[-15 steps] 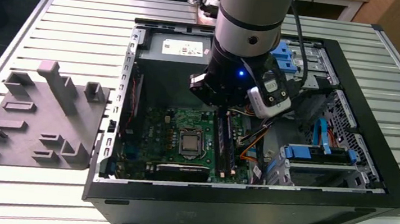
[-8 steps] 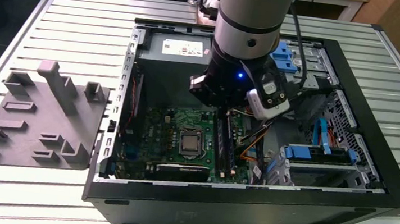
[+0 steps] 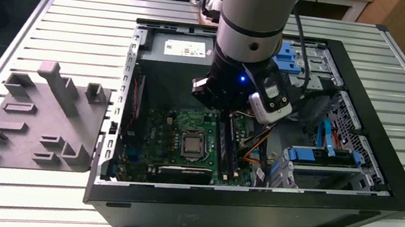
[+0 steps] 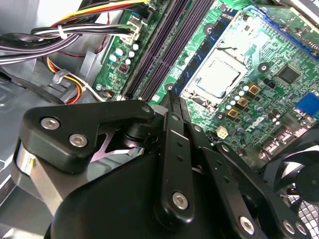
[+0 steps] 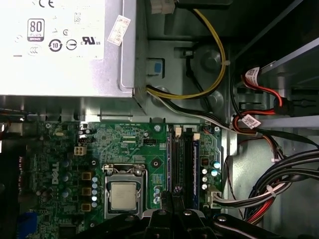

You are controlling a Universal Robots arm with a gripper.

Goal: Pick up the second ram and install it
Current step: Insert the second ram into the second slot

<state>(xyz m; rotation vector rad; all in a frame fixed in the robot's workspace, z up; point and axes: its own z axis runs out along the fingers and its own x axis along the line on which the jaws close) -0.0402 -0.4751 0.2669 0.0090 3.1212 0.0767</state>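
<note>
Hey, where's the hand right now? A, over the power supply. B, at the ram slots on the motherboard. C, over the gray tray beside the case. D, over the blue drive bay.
B: in the first wrist view the hand points at one end of the ram slots, next to the bare processor.

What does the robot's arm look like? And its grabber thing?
The arm is a thick silver-grey tube with a dark ring around it. Lower down it turns black, with a small blue light and a white box on its side. A black cable runs alongside. The gripper is black, built from jointed bars with shiny silver screws.
</note>
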